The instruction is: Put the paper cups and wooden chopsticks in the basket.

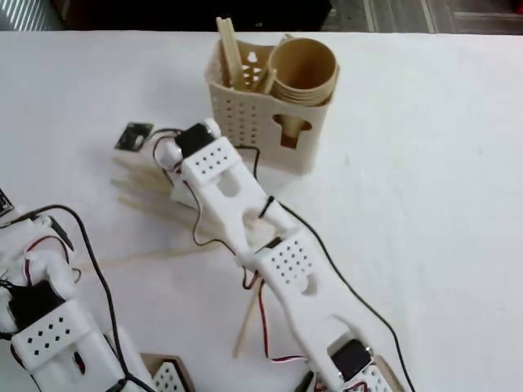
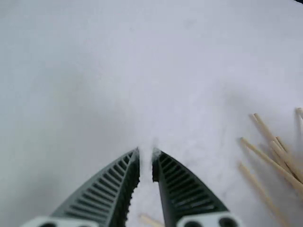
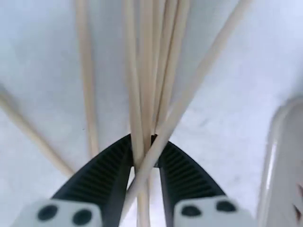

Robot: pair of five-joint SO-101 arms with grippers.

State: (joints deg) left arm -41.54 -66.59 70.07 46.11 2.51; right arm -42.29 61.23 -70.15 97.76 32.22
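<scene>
Jaws on our right gripper (image 3: 142,141) are pinched onto chopsticks (image 3: 142,71) from the fan lying on the table (image 3: 42,56), which the high view puts just left of the basket (image 1: 245,114). At least two pass between the jaws, and one crosses the others at a slant. Our left gripper (image 2: 146,158) sits low over bare table, its jaws nearly together with nothing in them and a few chopstick ends off to one side. The cups (image 1: 304,69) are stacked inside the basket, and a few chopsticks stand in the compartment beside them. We judge the cups done and the chopsticks partly done.

The step in hand looks like lifting this bunch. We should rise straight up and slowly, because the slanted one may pivot or slip out and its neighbours may drag along. We cannot tell how many are truly held, nor how far along their length the grip falls, so a check once clear of the table is wise. Long free ends will tend to droop. We should bring them upright before the basket and aim for the narrow compartment beside the cups, not the cup mouth. Two more chopsticks lie apart on the table nearer our bases and will likely need further trips.
</scene>
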